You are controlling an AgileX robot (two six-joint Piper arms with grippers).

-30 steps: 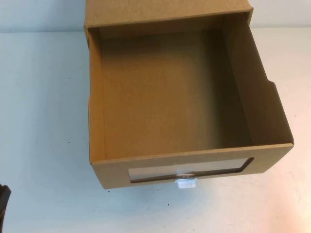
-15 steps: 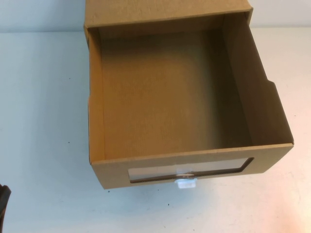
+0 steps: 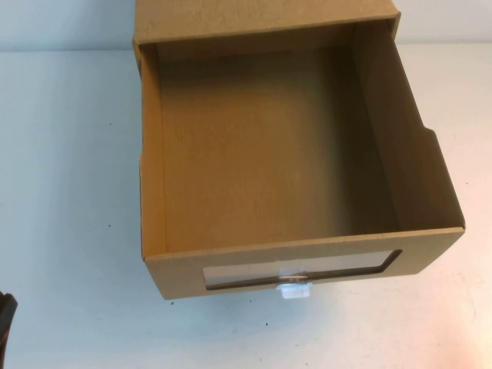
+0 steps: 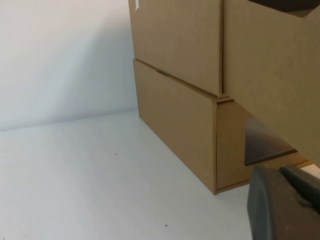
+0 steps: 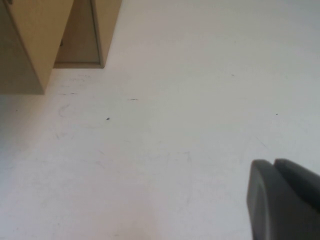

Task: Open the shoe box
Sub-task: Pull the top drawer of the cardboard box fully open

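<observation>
The brown cardboard shoe box is a drawer type. Its drawer (image 3: 269, 154) stands pulled out toward me from the outer sleeve (image 3: 261, 15), and nothing lies inside it. The drawer's front panel has a clear window (image 3: 307, 269) and a small white pull tab (image 3: 295, 290). My left gripper (image 4: 280, 169) is shut and holds nothing, low over the table to the left of the box (image 4: 175, 115). My right gripper (image 5: 274, 162) is shut and holds nothing, over bare table with a corner of the box (image 5: 30, 45) beyond it.
The box sits on a white table (image 3: 69, 192) with a pale wall behind it. A dark part of my left arm (image 3: 4, 327) shows at the high view's bottom left corner.
</observation>
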